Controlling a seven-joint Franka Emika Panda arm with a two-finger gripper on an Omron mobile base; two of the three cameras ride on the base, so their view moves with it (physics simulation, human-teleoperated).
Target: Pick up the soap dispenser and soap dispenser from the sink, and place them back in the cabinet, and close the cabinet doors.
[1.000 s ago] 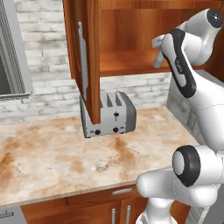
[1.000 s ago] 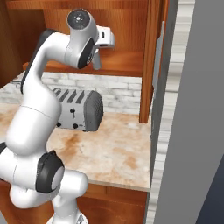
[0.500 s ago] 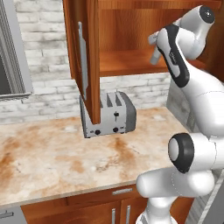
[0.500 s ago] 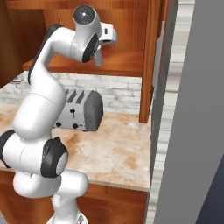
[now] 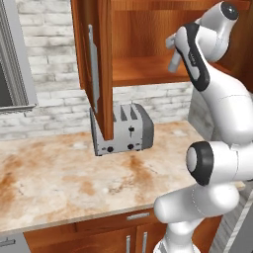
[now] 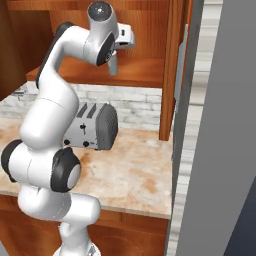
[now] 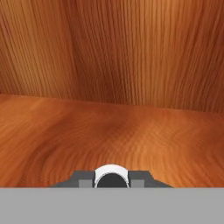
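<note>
My gripper [image 5: 174,63] is inside the open cabinet [image 5: 148,74], just above its wooden shelf. It is shut on a pale soap dispenser [image 6: 114,65] that hangs down from the hand toward the shelf. In the hand view the dispenser [image 7: 111,174] is a white rounded piece between my dark fingertips [image 7: 81,178], with the shelf and the cabinet's back wall ahead. I cannot tell which of the two bottles it is. The left cabinet door [image 5: 96,64] and the right cabinet door [image 6: 172,70] both stand open. The sink is out of view.
A silver toaster [image 5: 126,131] stands on the marble counter [image 5: 59,183] right under the cabinet, partly behind the left door's lower edge. A window frame [image 5: 12,54] is at far left. A grey wall [image 6: 225,125] stands close on the right.
The arm's upper links have lifted and straightened a little. The hand has moved deeper into the cabinet over the shelf, still shut on the dispenser.
</note>
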